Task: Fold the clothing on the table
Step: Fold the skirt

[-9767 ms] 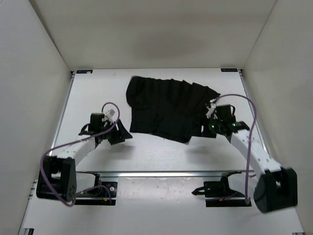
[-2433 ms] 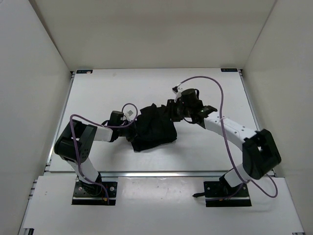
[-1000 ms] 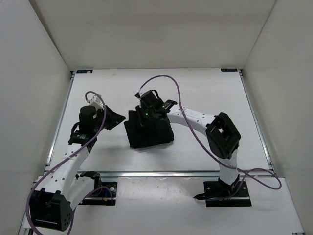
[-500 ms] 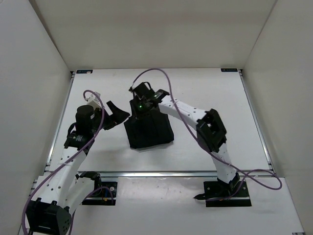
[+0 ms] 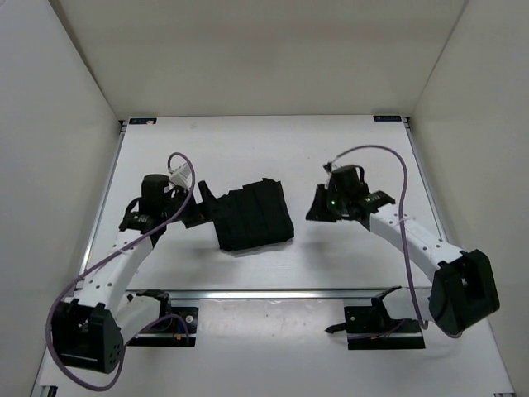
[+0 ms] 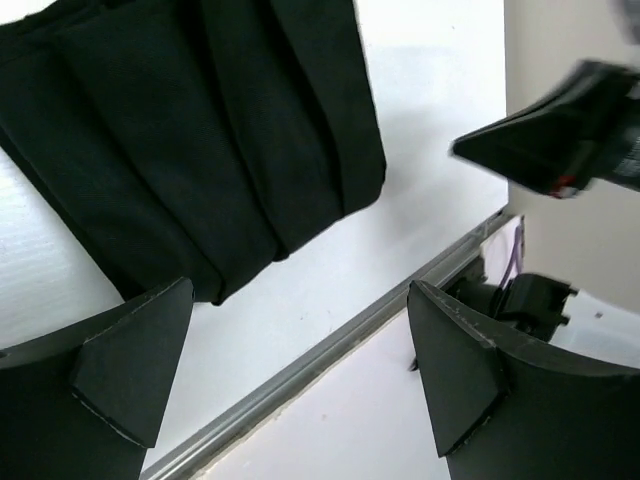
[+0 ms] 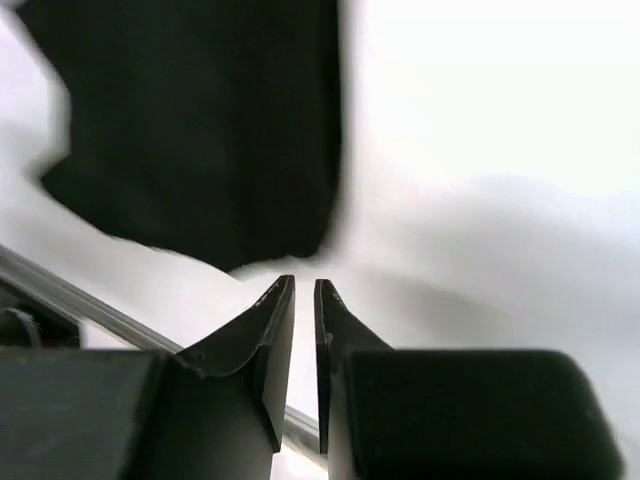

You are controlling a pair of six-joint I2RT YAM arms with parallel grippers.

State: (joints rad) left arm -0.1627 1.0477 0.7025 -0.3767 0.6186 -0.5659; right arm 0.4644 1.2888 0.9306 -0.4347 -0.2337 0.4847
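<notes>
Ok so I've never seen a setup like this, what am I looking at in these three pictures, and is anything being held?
These are two robot arms bolted at the near edge of a white table. The wide picture comes from a fixed camera above and behind them; the other two come from cameras on each wrist, looking past that arm's own fingers. On the table lies a black pleated garment, folded into a compact bundle. The left gripper sits beside it with jaws wide open. The right gripper is off to the other side, jaws nearly together with nothing between them. So nothing is held.

Lab test cell: bare white walls (image 5: 66, 99) enclosing white table (image 5: 347, 149), 2 bolted robot arms.
</notes>
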